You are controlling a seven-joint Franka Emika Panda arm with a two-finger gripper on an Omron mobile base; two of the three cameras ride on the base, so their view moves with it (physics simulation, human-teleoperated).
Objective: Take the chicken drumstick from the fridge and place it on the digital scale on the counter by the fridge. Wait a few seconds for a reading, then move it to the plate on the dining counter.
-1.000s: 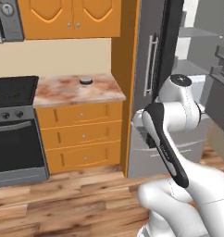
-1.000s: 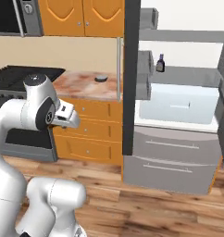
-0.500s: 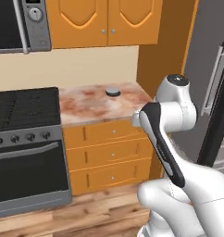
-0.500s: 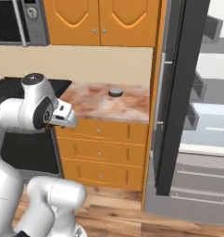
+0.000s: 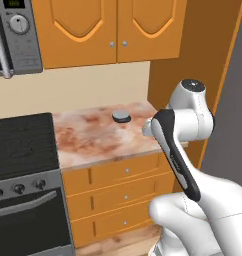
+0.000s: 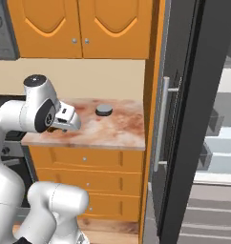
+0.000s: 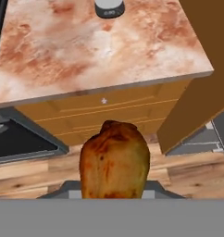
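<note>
Drumstick in my grip, out of the fridge and short of the scale

My hand (image 6: 72, 125) is closed around the chicken drumstick (image 7: 115, 159), which fills the 6 o'clock part of the hand view between my fingers, hanging over the floor in front of the drawer fronts, not yet above the worktop (image 5: 98, 142). So the first leg looks done: the meat is out of the fridge (image 6: 182, 124), whose door stands open at 3 o'clock in the right base view. The digital scale (image 7: 109, 7) sits bare at 12 o'clock in the hand view, toward the worktop's back edge, well apart from the drumstick. Left, as I judge it: set it on the scale, wait for a reading, then carry it to the plate.
</note>
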